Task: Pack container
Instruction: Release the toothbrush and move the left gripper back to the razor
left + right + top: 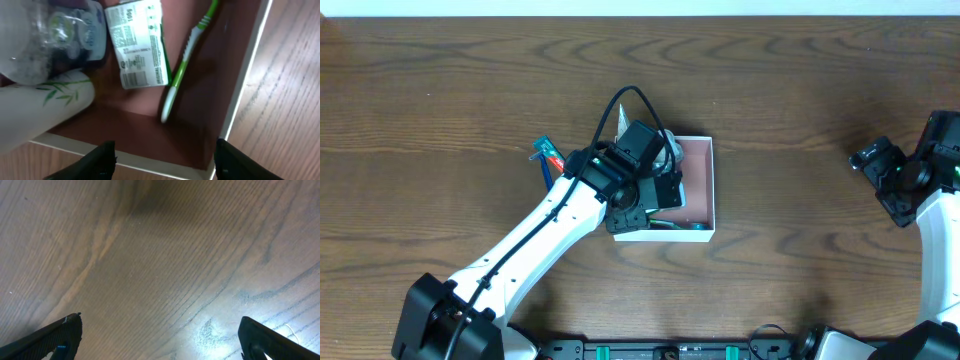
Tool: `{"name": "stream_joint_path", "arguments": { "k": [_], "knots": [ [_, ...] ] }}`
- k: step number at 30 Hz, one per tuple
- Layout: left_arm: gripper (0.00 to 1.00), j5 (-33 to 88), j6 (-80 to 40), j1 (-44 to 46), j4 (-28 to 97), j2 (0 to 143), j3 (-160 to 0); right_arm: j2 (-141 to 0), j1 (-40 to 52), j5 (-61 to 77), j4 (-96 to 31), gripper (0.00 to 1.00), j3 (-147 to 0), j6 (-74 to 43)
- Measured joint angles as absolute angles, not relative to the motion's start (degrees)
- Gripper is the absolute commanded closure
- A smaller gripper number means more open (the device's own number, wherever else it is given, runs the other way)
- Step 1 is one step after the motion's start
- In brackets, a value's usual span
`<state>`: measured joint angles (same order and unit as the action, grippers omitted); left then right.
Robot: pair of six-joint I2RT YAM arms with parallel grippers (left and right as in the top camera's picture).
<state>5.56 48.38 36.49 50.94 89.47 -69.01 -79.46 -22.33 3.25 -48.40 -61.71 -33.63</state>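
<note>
Container (713, 186) on table (800, 80), directly beneath left gripper (172, 162). Its jaws are spread wide and hold nothing, above the container's wall. Toothbrush (187, 55) and packet (140, 42) lie inside. Right gripper (167, 340) is well apart from the container, wide open, empty.

From my left wrist camera I can make out only "100g", printed on the white-and-green rectangular paper packet (140, 42). Its fine print and barcode are too blurred to read, and so is the dark blue label (94, 31) on the clear round tub beside it.
</note>
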Motion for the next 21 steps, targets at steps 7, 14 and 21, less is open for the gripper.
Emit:
{"name": "stream_joint_path", "arguments": {
  "k": [7, 14, 21],
  "knots": [
    [0.16, 5.5, 38.4, 39.0, 51.0, 84.0, -69.7, -79.5, -22.3, 3.2, -48.4, 0.01, -61.7, -33.6],
    [0.11, 5.3, 21.6, 41.4, 54.9, 68.8, -72.1, -79.5, -22.3, 3.2, -48.4, 0.01, -61.7, -33.6],
    [0.08, -4.3, 5.3, 34.3, 55.0, 59.7, -72.1, -79.5, -22.3, 3.2, -48.4, 0.01, -61.7, -33.6]
  ]
}}
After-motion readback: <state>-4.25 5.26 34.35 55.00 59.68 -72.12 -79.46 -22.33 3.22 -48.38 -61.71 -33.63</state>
